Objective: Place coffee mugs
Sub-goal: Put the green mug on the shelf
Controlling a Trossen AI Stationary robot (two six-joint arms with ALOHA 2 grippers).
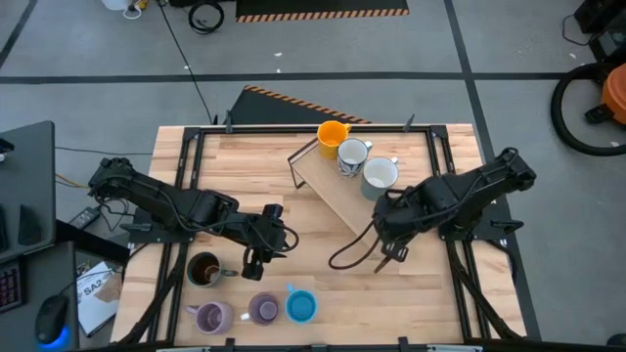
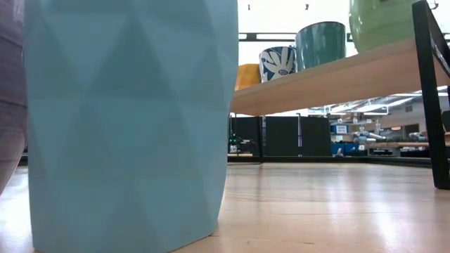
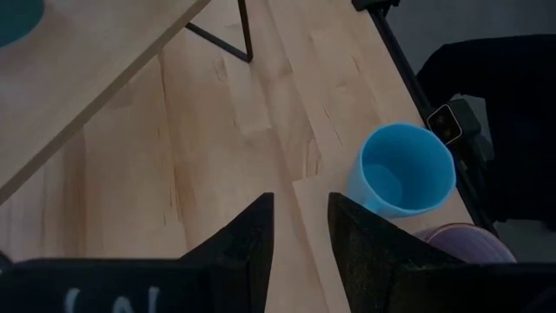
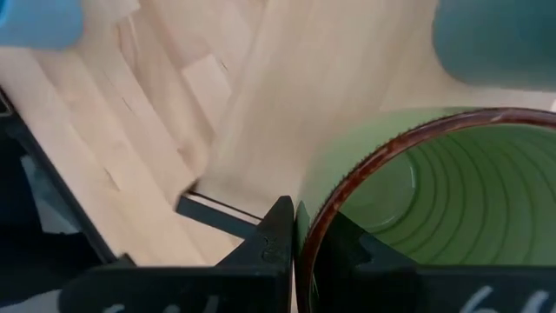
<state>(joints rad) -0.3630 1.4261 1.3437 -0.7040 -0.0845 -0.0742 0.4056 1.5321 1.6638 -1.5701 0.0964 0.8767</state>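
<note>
The right gripper (image 4: 294, 243) is pinched tight on the rim of a green mug (image 4: 417, 191), one finger inside and one outside; the mug's ribbed inside looks empty. In the high view this gripper (image 1: 391, 217) sits over the wooden rack's (image 1: 328, 191) 5 o'clock end, hiding the green mug there.

On the rack, from 11 o'clock down, stand an orange mug (image 1: 333, 134), a white mug with blue leaf pattern (image 1: 352, 156) and a pale grey mug (image 1: 380, 175).

The left gripper (image 1: 256, 259) hovers above the bare surface (image 1: 323, 279) with its fingers half apart, holding nothing. At its 5 o'clock is an empty blue mug (image 1: 300, 306). Left of that sit a purple mug (image 1: 263, 309) and another purple mug (image 1: 211, 317); a dark brown mug (image 1: 203, 270) stands at the gripper's 9 o'clock.
</note>
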